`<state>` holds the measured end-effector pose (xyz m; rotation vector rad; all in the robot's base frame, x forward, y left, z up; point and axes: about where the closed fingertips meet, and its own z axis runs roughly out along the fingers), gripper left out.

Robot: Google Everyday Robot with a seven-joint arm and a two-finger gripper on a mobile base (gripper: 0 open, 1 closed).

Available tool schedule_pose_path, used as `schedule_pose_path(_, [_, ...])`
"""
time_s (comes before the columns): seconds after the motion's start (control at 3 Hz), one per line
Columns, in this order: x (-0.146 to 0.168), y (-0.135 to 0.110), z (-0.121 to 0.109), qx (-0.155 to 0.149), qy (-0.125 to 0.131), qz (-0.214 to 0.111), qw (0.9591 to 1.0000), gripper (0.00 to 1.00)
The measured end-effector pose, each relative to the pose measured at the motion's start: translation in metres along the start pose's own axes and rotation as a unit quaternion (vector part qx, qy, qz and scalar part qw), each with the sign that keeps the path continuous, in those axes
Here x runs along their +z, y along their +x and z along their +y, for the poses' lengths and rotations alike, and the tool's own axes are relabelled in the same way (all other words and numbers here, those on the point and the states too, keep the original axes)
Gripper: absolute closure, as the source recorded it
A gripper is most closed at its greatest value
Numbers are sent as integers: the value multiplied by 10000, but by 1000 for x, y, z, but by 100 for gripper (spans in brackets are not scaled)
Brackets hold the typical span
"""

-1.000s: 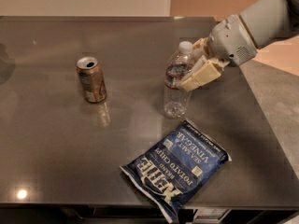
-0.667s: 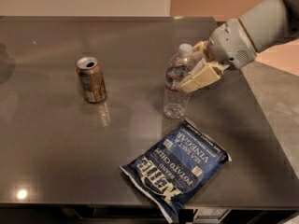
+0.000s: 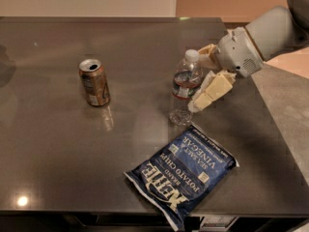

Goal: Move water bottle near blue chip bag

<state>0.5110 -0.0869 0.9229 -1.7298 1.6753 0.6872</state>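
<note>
The water bottle (image 3: 183,91) is clear with a white cap and a dark label band with red. It stands upright on the dark table (image 3: 58,153), just above the blue chip bag (image 3: 182,174), which lies flat near the front edge. My gripper (image 3: 199,77) reaches in from the right at the bottle's right side. Its cream fingers (image 3: 213,88) are spread apart, the near one touching or overlapping the bottle's side. Whether they press on the bottle does not show.
A brown-orange soda can (image 3: 94,82) stands upright to the left of the bottle. The table's right edge (image 3: 270,115) runs under my arm (image 3: 260,37). A wall stands behind the table.
The near finger has dropped a little lower along the bottle's right side. The bottle has settled slightly lower; the can and bag stay where they were.
</note>
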Motion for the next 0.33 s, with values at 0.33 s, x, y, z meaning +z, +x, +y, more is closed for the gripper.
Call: schedule_pose_path(0.33, [0,0,0,0,0,0,10000,0])
